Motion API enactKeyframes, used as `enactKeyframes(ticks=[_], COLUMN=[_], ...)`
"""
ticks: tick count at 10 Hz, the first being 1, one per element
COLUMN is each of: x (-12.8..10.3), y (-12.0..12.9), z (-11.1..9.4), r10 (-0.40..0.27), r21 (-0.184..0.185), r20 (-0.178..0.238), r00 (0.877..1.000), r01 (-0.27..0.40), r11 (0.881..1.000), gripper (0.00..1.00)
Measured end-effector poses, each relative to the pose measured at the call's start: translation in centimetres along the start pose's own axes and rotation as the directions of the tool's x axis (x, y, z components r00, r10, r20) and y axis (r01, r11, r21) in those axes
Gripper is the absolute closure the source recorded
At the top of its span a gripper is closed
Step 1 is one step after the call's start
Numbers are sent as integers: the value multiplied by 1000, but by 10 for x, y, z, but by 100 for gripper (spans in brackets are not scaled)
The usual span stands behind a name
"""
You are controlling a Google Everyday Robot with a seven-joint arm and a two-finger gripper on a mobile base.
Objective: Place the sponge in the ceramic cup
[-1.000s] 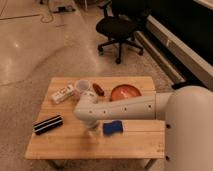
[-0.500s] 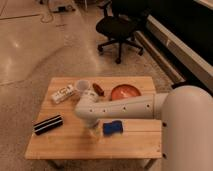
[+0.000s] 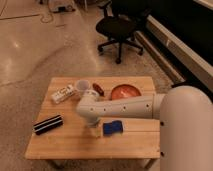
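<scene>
The small, bright blue, soft sponge (image 3: 112, 127) lies flat on the wooden table (image 3: 70, 145). It is not in the plain white ceramic cup (image 3: 82, 86), which stands upright well apart at the sponge's 11 o'clock. The gripper (image 3: 94, 131) hangs low at the sponge's 9 o'clock, just beside it, probably aligned for a grasp. Whether the gripper is apart or together cannot be told.

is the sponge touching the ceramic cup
Apart: camera view shows arm and table between sponge and ceramic cup; hand hangs beside sponge.
</scene>
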Motion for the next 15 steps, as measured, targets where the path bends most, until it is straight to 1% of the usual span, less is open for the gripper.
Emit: enactKeyframes(ticks=[2,4,6,7,8,9,10,11,13,15], x=[3,6,11,12,12,13,13,13,11,5], y=[-3,-5,-7,-6,-6,-5,-5,-5,-2,3], z=[3,4,4,4,4,3,3,2,-12,-37], r10=[-2,-4,-7,-7,-6,-6,-5,-5,1,8], r21=[1,1,0,-3,-3,-4,-5,-6,-18,-31], r20=[11,19,24,25,25,24,24,24,33,44], r00=[1000,1000,1000,1000,1000,1000,1000,1000,999,999], r01=[2,4,7,7,7,6,6,5,-1,-6], r11=[1000,1000,1000,1000,1000,1000,1000,1000,1000,999], gripper=[35,43,43,41,32,25,21,20,20,20])
